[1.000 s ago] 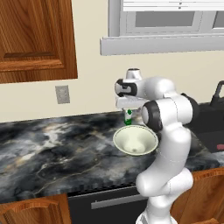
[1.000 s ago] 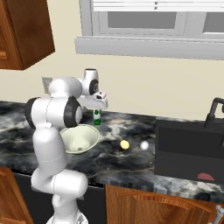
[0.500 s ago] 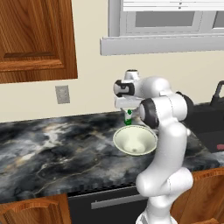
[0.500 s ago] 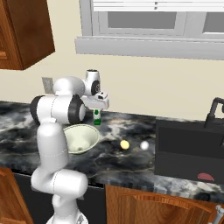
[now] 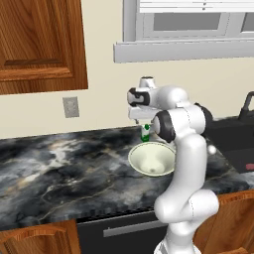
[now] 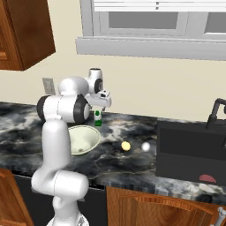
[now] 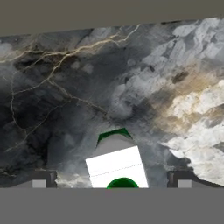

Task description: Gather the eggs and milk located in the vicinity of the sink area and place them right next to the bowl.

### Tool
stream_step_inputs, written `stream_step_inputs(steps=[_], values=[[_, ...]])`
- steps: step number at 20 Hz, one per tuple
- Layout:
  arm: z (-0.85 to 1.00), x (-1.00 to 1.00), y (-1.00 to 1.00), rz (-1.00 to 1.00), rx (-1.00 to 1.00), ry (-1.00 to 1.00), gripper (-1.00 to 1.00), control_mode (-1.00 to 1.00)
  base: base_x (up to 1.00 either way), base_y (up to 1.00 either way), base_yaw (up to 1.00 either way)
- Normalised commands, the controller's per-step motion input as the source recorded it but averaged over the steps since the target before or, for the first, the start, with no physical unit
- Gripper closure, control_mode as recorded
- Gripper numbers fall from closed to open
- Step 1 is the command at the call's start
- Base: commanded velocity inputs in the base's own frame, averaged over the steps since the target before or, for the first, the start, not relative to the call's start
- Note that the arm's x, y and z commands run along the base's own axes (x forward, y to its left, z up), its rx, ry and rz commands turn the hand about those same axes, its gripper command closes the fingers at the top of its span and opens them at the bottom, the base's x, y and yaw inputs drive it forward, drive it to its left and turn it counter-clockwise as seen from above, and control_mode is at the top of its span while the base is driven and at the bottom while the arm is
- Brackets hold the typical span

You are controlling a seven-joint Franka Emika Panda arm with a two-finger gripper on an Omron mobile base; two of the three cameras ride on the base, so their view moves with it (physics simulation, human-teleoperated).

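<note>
- The milk (image 6: 97,118) stands upright on the dark marble counter (image 5: 59,173), just behind the bowl (image 6: 84,139), right under the gripper (image 6: 100,105).
- In the hand view the milk (image 7: 118,168) sits between the two finger tips (image 7: 39,180), which stand wide apart with counter showing on both sides; the jaws are spread and grip nothing.
- The right base view shows two eggs, one yellowish (image 6: 126,146) and one pale (image 6: 145,147), lying apart from the bowl toward the black sink (image 6: 190,150).
- In the left base view the arm hides most of that stretch.
- The bowl (image 5: 152,158) holds nothing I can make out.
</note>
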Motion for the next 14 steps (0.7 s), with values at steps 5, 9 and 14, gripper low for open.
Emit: stream_step_inputs(steps=[5,9,14], values=[[-0.06,-0.01,0.0,0.0,0.0,0.03,-1.0,-1.0,0.0,0.0,0.0],[-0.04,-0.25,0.0,0.0,0.0,0.02,-1.0,-1.0,0.0,0.0,0.0],[0.0,-0.13,0.0,0.0,0.0,0.0,-1.0,-1.0,0.0,0.0,0.0]])
